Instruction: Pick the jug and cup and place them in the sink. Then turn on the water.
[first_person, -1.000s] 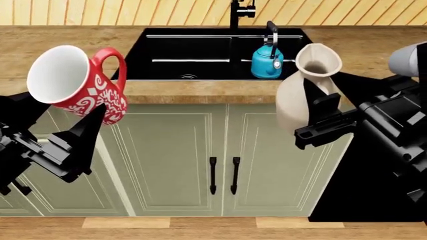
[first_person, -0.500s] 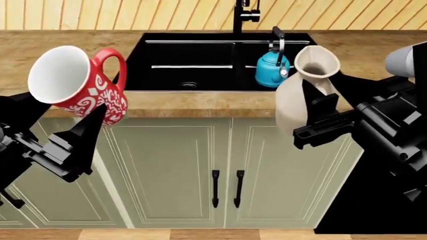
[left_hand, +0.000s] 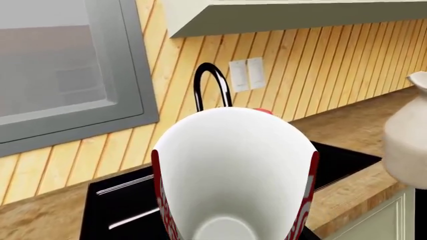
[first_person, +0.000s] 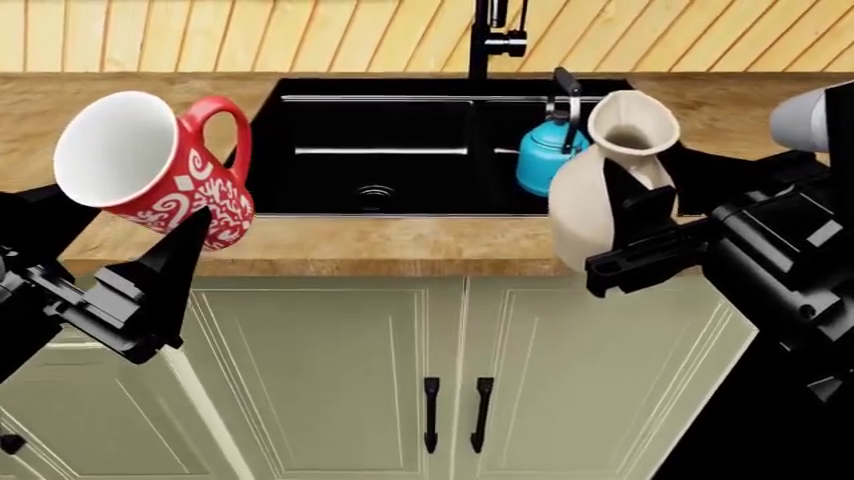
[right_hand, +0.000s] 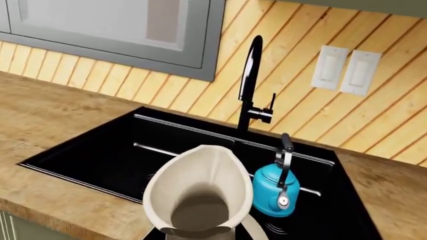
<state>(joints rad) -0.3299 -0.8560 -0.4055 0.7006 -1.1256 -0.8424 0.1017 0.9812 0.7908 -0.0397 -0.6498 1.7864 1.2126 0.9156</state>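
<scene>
both vessels carried closer to the black double-basin sink

left gripper clamps the red floral mug, right gripper the cream ceramic jug; both hang before the counter's front edge, no release yet.

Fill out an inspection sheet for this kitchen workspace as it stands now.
Surface: wooden counter around a black sink; no items seen on the bare wood.
Job's things: red cup held up by the left tool, tilted, in front of the counter; beige jug held by the right tool, also short of the sink. No water seen at the faucet.
Clutter: blue kettle standing in the sink's right basin.
Grippers: left tool shut on the cup; right tool shut on the jug.
Cables: nothing seen.
Surroundings: plank wall, two wall switches, window, green cabinet doors below.
</scene>
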